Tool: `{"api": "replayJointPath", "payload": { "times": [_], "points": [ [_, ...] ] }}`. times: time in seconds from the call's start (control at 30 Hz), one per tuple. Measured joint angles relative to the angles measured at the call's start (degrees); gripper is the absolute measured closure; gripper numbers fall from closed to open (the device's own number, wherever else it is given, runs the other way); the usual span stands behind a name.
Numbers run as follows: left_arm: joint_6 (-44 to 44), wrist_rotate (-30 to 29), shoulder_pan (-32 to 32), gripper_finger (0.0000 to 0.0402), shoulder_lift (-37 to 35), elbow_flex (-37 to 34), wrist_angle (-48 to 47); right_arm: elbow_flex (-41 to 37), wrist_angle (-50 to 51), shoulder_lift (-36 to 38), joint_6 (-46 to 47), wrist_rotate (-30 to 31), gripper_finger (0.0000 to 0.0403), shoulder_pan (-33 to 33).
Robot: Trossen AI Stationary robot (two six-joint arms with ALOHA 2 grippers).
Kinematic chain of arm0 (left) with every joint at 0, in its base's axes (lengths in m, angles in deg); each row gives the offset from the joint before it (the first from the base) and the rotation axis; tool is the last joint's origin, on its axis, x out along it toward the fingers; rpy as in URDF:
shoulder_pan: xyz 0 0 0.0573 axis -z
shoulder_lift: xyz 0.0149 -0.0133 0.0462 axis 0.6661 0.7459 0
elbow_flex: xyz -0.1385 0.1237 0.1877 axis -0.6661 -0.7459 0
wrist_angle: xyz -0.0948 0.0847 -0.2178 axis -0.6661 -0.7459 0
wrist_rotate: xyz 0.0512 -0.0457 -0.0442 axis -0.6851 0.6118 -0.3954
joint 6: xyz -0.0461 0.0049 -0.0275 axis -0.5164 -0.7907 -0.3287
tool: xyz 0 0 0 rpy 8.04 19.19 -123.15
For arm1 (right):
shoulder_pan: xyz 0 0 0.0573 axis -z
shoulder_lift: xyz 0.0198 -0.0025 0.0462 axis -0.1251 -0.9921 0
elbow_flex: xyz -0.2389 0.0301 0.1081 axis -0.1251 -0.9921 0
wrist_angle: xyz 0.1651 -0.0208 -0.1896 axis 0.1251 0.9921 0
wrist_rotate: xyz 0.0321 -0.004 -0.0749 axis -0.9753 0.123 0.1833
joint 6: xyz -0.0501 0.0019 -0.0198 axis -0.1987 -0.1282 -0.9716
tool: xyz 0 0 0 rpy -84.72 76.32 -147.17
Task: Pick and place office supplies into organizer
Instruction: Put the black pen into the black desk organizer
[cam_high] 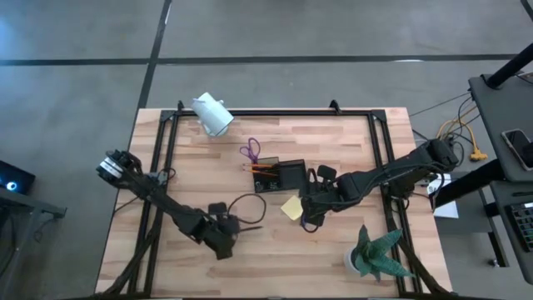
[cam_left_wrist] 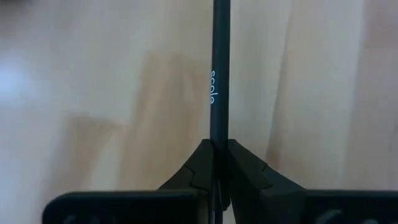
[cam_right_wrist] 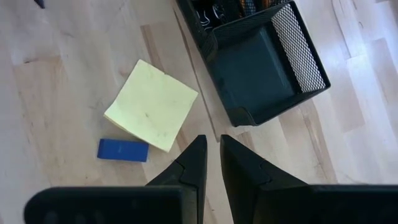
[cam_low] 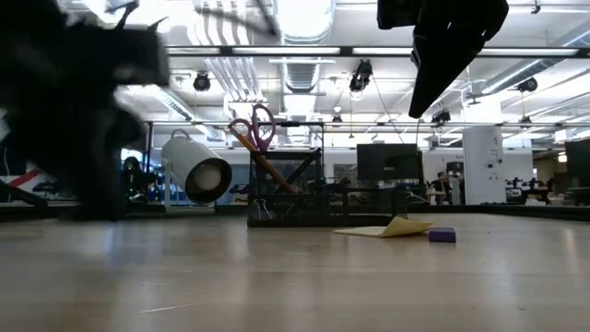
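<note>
My left gripper (cam_high: pixel 226 237) is at the near left of the table, shut on a black pen (cam_left_wrist: pixel 219 74) with pale lettering. The pen points toward the table's right (cam_high: pixel 252 226). The organizer (cam_high: pixel 279 176), a dark mesh box, stands mid-table with purple-handled scissors (cam_high: pixel 249 152) and an orange pencil upright in its left compartment. Its right compartment (cam_right_wrist: pixel 261 62) looks empty. A yellow sticky note (cam_right_wrist: pixel 151 104) and a small blue piece (cam_right_wrist: pixel 123 150) lie flat on the wood beside it. My right gripper (cam_right_wrist: pixel 212 152) hovers above them, a narrow gap between its fingers, holding nothing. My left gripper pinches the pen's shaft (cam_left_wrist: pixel 218 142) between its two fingertips (cam_left_wrist: pixel 245 163). The pen runs on forward past the fingertips, along the way they point. The fingers slant down toward the table. The pen's shadow lies apart from it on the wood; its far end is out of the wrist view.
A white cylindrical camera (cam_high: pixel 212 115) lies at the far edge, and a green plant (cam_high: pixel 375 254) stands at the near right. Black frame rails (cam_high: pixel 275 111) run along the table's edges. Bare wood (cam_high: pixel 275 267) lies between the arms at the near side.
</note>
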Motion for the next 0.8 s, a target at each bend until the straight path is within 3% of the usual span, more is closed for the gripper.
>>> {"api": "replayJointPath", "payload": {
  "times": [0.27,0.47,0.6,0.8],
  "points": [
    [7.74,-7.18,-3.52,0.0395,-8.39,3.31,-6.49,-0.02,0.0,0.0,0.0,0.04,0.0364,0.0],
    [21.07,-12.49,-9.21,0.0395,-13.6,9.09,-20.13,-0.02,0.35,0.0,0.02,0.63,0.0364,-0.03],
    [31.02,-14.72,-15.18,0.0395,-13.93,15.47,-32.31,-0.02,2.38,0.0,1.33,1.75,0.0364,-0.87],
    [45.18,-16.0,-24.02,0.0398,-9.43,26.9,-42.76,-0.02,6.73,0.0,6.79,2.71,0.0364,-1.92]
  ]
}}
